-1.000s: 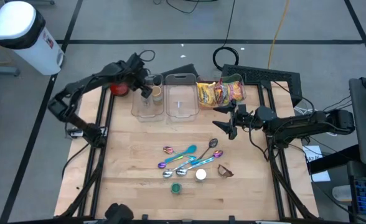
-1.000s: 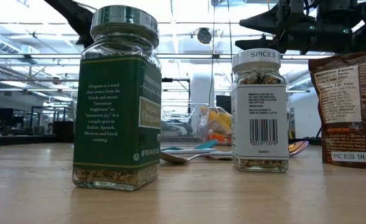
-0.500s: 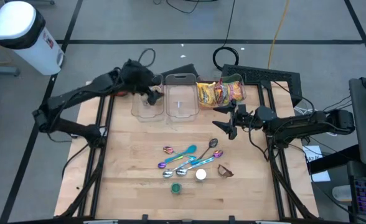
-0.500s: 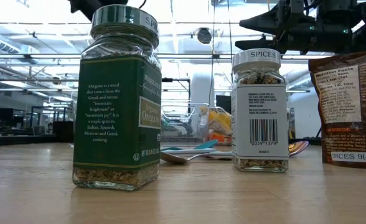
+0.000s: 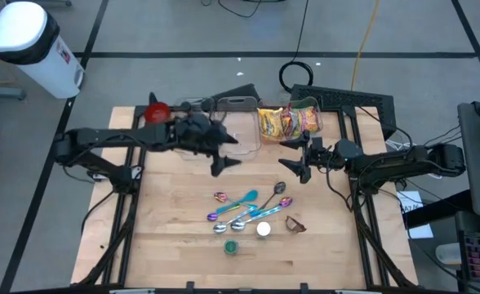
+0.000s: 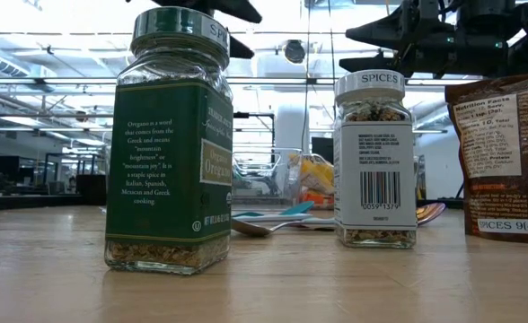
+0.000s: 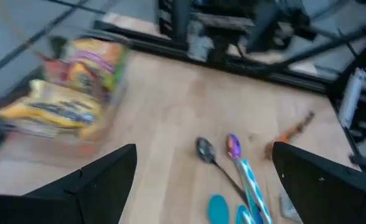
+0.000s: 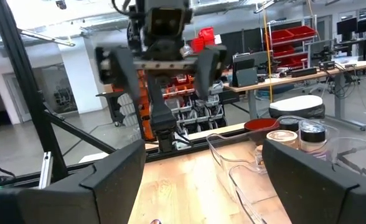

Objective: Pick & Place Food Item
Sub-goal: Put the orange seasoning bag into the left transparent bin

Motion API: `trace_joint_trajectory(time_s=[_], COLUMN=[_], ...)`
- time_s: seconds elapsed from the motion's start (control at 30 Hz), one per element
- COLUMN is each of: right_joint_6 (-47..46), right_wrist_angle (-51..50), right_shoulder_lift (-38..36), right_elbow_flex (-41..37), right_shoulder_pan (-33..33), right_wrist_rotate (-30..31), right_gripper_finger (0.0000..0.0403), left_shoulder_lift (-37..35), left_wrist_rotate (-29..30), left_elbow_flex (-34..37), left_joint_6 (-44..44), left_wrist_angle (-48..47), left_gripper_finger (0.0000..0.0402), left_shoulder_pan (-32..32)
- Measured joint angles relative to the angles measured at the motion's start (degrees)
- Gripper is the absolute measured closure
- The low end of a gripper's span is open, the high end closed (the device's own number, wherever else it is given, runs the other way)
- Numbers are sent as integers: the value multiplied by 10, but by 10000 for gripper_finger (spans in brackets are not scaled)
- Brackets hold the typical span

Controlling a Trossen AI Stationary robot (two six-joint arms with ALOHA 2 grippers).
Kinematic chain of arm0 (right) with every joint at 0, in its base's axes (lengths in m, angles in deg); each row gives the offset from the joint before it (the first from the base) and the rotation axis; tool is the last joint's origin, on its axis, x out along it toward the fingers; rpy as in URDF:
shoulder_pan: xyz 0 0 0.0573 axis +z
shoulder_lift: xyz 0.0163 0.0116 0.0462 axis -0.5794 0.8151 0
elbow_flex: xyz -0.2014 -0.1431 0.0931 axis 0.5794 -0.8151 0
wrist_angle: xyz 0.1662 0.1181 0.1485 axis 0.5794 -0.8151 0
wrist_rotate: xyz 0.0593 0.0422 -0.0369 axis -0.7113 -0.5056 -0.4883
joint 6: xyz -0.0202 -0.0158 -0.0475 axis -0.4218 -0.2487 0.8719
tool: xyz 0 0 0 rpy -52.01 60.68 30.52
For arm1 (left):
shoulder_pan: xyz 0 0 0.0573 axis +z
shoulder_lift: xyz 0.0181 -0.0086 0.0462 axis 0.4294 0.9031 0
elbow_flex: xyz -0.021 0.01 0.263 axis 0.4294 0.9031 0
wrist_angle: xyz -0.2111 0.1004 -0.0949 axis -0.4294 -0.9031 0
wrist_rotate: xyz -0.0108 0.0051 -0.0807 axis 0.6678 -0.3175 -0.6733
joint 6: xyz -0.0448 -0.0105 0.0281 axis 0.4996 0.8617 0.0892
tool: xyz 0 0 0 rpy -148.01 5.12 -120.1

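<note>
- Our left gripper [image 5: 224,155] hung over the bench [image 5: 166,237] just in front of the clear bins at the far edge, fingers spread wide and holding nothing. Looked to us like it was drawing up and away from the left clear bin.
- Right gripper [image 5: 295,159] waited over the right side of the bench, also wide open and empty, probably just parked out of the way.
- The snack bags [image 5: 287,121] sat in the right-hand clear bin [image 5: 318,124] at the far edge, so we took those as the food. The middle bin [image 5: 238,135] looked empty, likely the drop spot.
- Spoons [image 5: 244,208] lay in a loose pile mid-bench, near the front.
- The low view only gave us two spice jars: the green-labelled one [image 6: 168,139] and the white-labelled one [image 6: 377,160], plus a brown pouch [image 6: 506,152]. From above those were just tiny dots.
- The right wrist view caught small jars [image 8: 298,134] at the far left corner, hidden under the left arm from above.
</note>
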Motion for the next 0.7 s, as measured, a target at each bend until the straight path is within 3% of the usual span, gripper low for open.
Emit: trace_joint_trajectory(time_s=[0.23, 0.37, 0.53, 0.7], right_joint_6=[0, -5, -5, -71], right_wrist_angle=[-10, -86, -345, -573], right_shoulder_lift=[-10, -78, -196, -259], right_elbow_flex=[0, 0, 1, 1], right_shoulder_pan=[0, 7, 72, 196], right_wrist_rotate=[-94, -163, -147, -25], right_gripper_finger=[85, 85, 85, 85], left_shoulder_lift=[31, 32, 32, 32], left_wrist_rotate=[0, 1, 6, 34], left_elbow_flex=[0, 0, 0, 0], left_joint_6=[-17, -19, -19, -27], left_wrist_angle=[50, 43, 40, 40], left_gripper_finger=[23, 23, 23, 23], left_shoulder_pan=[-29, -28, -28, -28])
